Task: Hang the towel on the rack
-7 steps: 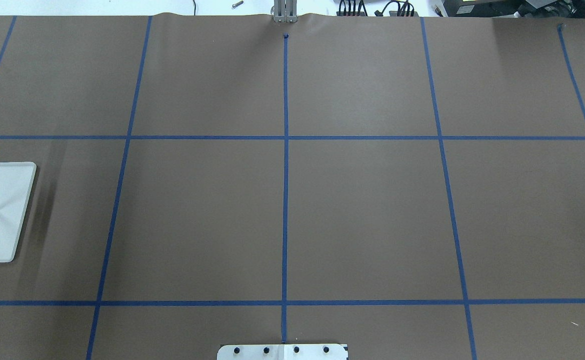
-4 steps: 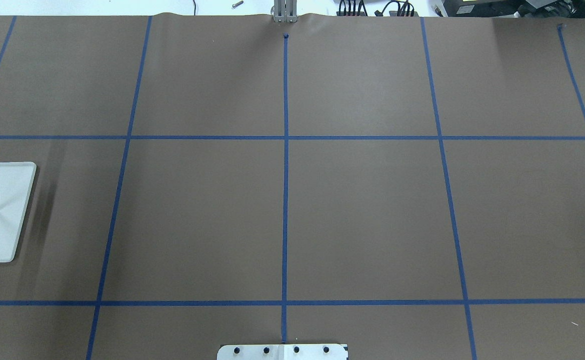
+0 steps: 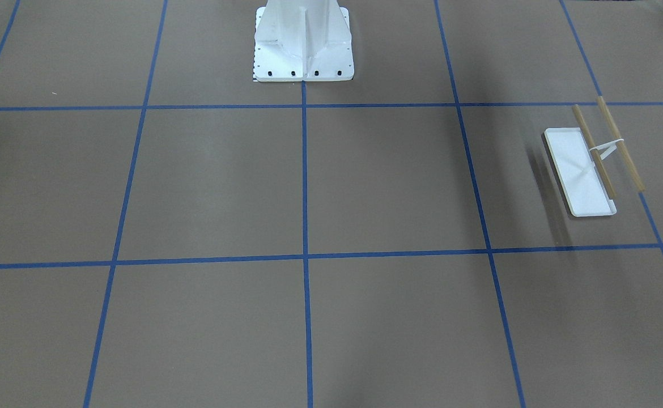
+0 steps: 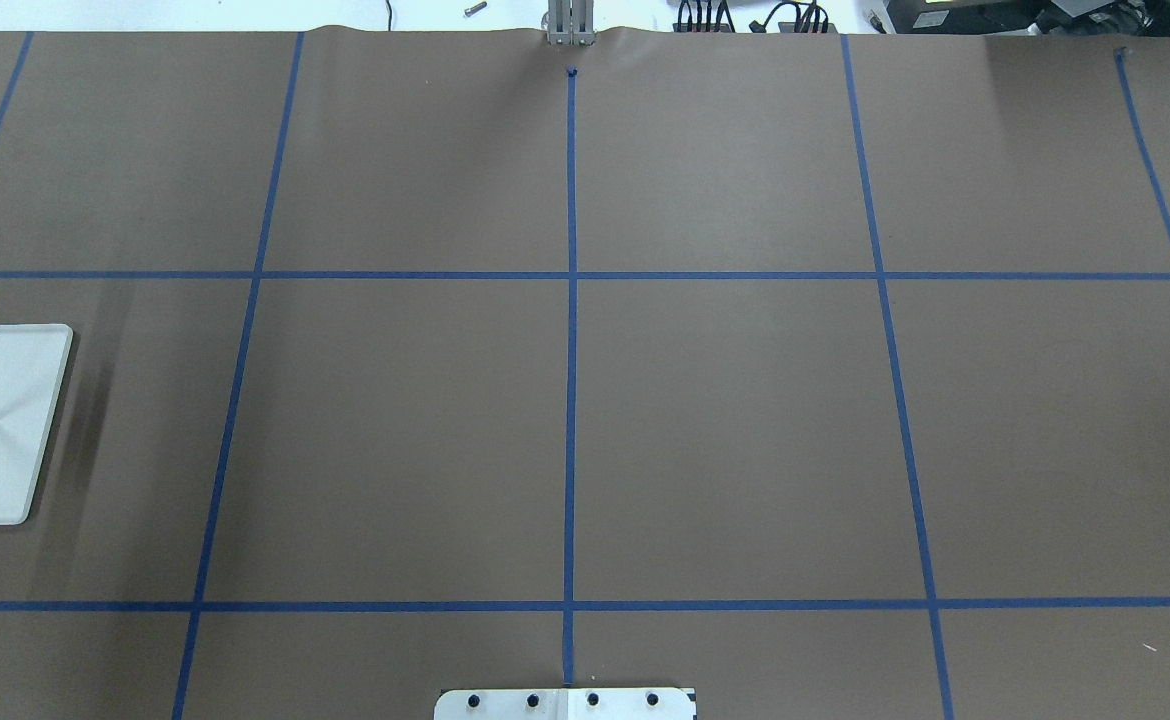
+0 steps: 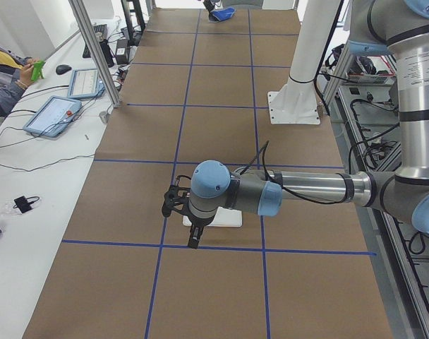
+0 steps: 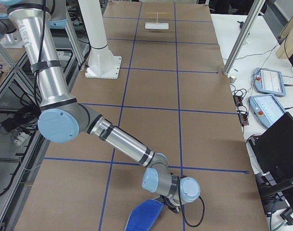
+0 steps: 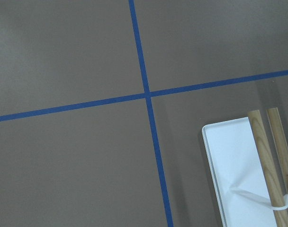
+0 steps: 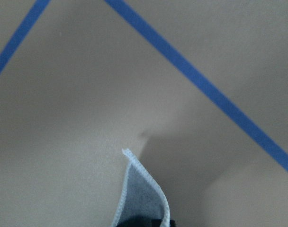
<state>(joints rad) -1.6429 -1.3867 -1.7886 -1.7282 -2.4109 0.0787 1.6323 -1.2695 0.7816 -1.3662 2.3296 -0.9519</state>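
The rack stands on the table on my left side, with a white tray base and two wood bars; it also shows in the overhead view and the left wrist view. My left gripper hangs well above the table beside the rack; I cannot tell if it is open. The blue towel is held in my right gripper's closed jaws. My right gripper is low over the table. In the right wrist view a grey, pale-stitched towel corner stands up from the jaws, off the table.
The large white bolted pedestal stands at the robot's edge of the table. Blue tape lines cross the brown cover. Tablets and cables lie on the side bench. A metal post stands by the far edge.
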